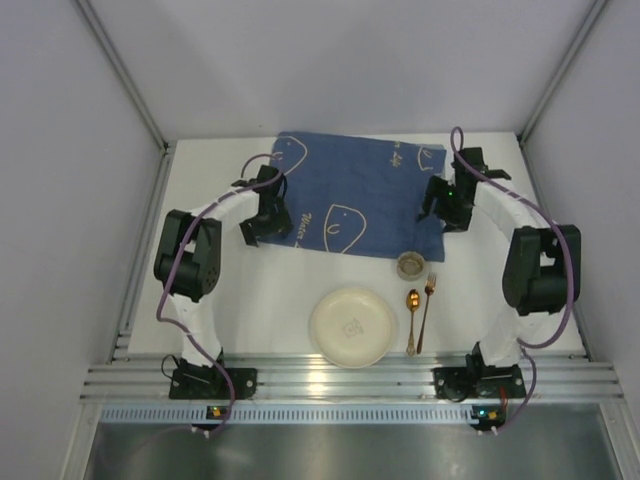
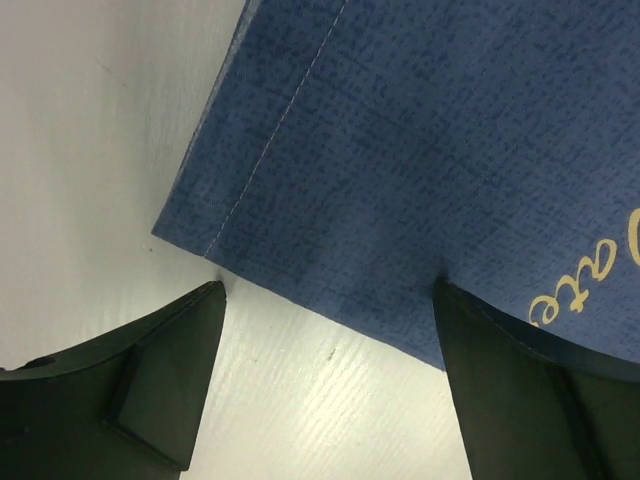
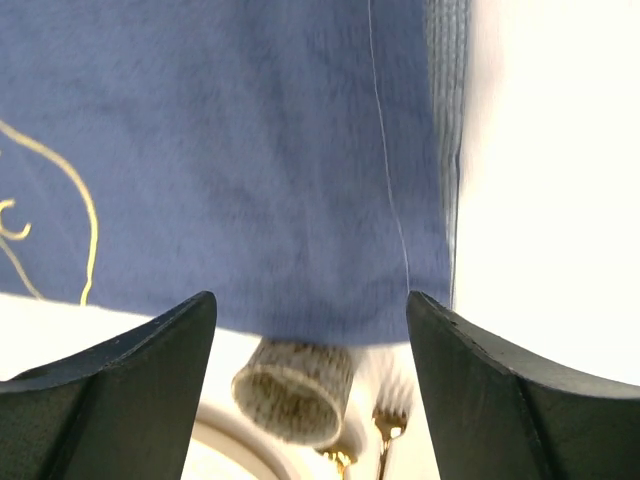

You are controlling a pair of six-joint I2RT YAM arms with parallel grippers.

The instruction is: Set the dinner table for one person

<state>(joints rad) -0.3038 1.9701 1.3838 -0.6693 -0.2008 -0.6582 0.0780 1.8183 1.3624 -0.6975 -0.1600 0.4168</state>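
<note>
Although the left gripper (image 2: 328, 290) and the right gripper (image 3: 310, 297) both hung wide open and empty above the near corners of the blue cloth (image 1: 355, 195), the next grab looked risky. On the left, 1 of the fingers (image 2: 150, 380) sat over bare table (image 1: 270, 300) with the corner between the jaws, so a shallow pinch could slip off the thin hem and leave the cloth pulled askew from 1 side. On the right, the cup (image 1: 411, 265) stood just beside the cloth's edge. Any drag toward the arms would likely tip it into the spoon (image 1: 412, 318), fork (image 1: 426, 312) and plate (image 1: 353, 326), grouped on the white table's near part.
</note>
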